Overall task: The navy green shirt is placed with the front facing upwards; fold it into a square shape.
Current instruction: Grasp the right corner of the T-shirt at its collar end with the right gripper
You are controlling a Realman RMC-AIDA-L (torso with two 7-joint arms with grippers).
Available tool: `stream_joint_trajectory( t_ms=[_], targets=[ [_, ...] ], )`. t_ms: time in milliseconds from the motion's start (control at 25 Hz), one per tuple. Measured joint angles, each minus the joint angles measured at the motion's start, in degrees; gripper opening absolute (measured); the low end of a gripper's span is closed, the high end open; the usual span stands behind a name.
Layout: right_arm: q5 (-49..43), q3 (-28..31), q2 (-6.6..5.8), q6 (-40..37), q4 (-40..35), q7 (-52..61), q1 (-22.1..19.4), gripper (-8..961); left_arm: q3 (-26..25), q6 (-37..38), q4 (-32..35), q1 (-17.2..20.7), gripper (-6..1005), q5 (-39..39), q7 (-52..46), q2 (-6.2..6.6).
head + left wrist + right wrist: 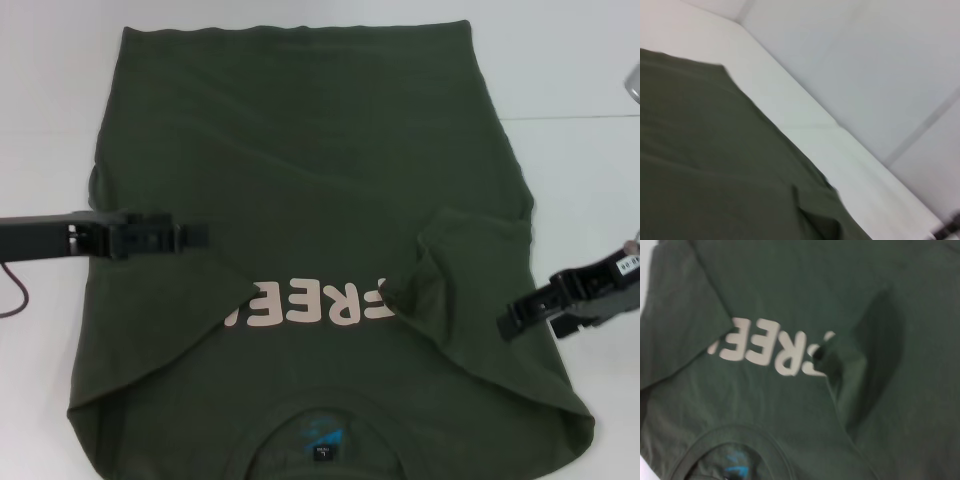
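The navy green shirt [320,150] lies flat, front up, on the white table [50,120], collar nearest me and hem at the far side. Both sleeves are folded inward: the left one [165,320] covers the end of the pale "FREE!" lettering [310,305], and the right one [470,265] lies rumpled over its start. A blue neck label [325,438] shows inside the collar. My left gripper [200,237] hovers over the shirt's left side, above the folded sleeve. Beside the shirt's right edge is my right gripper [512,322]. The right wrist view shows the lettering [770,347] and the creased sleeve [860,365].
Bare white table [805,115] runs along the shirt's [715,160] far and side edges. A thin dark cable [12,290] loops at the left edge under my left arm. A grey rounded object [632,80] sits at the far right border.
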Motion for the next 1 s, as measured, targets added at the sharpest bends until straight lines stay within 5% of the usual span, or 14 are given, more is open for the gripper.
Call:
stream_joint_trajectory(
  t_ms=[600, 1000],
  targets=[
    [-1.44, 4.72, -0.30, -1.24, 1.97, 2.31, -7.59, 754, 3.12, 5.62, -0.76, -1.06, 951, 0.28, 6.44, 0.85],
    [0.36, 11.48, -3.57, -1.77, 6.82, 0.37, -8.64, 769, 3.12, 4.96, -1.49, -1.07, 951, 0.18, 6.67, 0.54]
  ],
)
